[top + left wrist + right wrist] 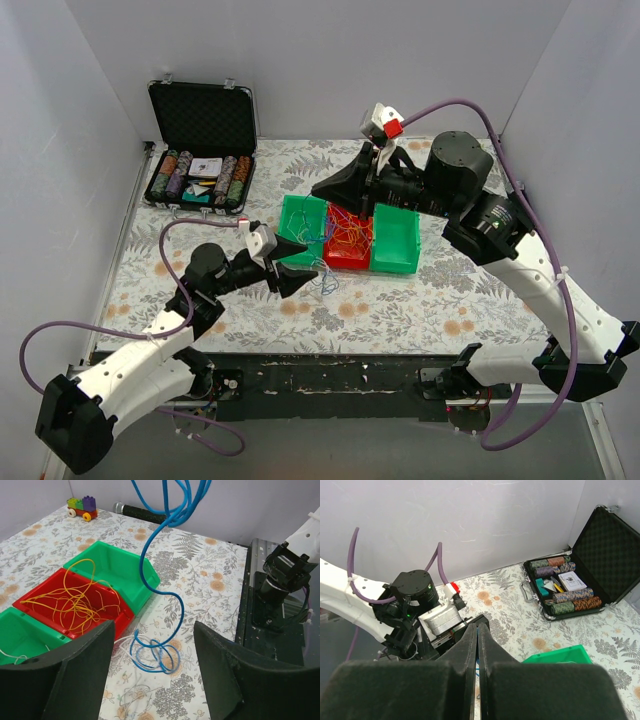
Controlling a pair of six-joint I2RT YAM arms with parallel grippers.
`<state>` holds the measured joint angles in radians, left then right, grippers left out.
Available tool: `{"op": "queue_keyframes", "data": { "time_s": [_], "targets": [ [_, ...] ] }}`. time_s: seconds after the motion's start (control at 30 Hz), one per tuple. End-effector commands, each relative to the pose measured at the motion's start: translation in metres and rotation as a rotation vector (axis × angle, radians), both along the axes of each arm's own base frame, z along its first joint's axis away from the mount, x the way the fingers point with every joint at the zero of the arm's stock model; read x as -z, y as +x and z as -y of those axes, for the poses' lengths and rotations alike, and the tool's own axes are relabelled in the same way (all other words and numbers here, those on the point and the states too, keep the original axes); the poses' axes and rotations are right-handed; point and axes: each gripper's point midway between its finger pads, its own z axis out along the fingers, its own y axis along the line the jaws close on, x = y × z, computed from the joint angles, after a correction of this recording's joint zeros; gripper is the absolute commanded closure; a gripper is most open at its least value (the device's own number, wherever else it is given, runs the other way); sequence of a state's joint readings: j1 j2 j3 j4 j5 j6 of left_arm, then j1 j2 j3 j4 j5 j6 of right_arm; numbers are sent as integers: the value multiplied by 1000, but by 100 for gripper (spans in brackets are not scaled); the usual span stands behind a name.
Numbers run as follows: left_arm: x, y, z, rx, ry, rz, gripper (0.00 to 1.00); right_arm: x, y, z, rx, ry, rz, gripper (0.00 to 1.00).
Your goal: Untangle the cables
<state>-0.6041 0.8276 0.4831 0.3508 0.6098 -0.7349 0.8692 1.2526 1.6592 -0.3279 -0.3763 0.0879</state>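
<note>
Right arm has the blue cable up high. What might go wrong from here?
The blue cable ends in a coil looped with a whitish wire on the table; pulling higher may drag both or tighten the tangle. The open left gripper sits right by that coil, so closing might pinch both wires.

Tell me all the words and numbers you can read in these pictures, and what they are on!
None can be read.
The white box in the open case has dark print, too small and blurred to read.
The chips beside it show only coloured stripes, with no numbers that can be made out.
</note>
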Motion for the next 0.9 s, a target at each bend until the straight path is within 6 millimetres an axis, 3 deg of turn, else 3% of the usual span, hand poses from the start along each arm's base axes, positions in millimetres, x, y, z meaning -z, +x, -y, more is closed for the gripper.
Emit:
{"op": "queue_keyframes", "data": {
  "time_s": [0.0,0.13,0.2,0.27,0.33,0.5,0.57,0.67,0.87],
  "targets": [
    [-11,2,1,-3,-14,66,39,-25,-12,0,-48,79,33,99],
    [-1,-17,7,100,19,89,40,-35,-15,2,-53,98,41,99],
    [4,-20,7,112,35,101,57,-38,-16,1,-61,103,41,99],
    [4,-17,5,90,40,117,83,-37,-17,0,-71,102,36,99],
    [1,-15,4,78,35,137,96,-34,-17,-1,-76,99,26,99],
    [-3,-15,4,74,30,149,100,-32,-12,-1,-51,95,31,99],
    [7,-12,1,54,61,138,100,-38,-6,5,1,92,52,99],
    [35,-9,-6,20,134,119,100,-50,12,19,127,76,100,99],
    [109,-14,-27,6,326,106,100,-83,53,63,379,76,185,99]
  ]
}}
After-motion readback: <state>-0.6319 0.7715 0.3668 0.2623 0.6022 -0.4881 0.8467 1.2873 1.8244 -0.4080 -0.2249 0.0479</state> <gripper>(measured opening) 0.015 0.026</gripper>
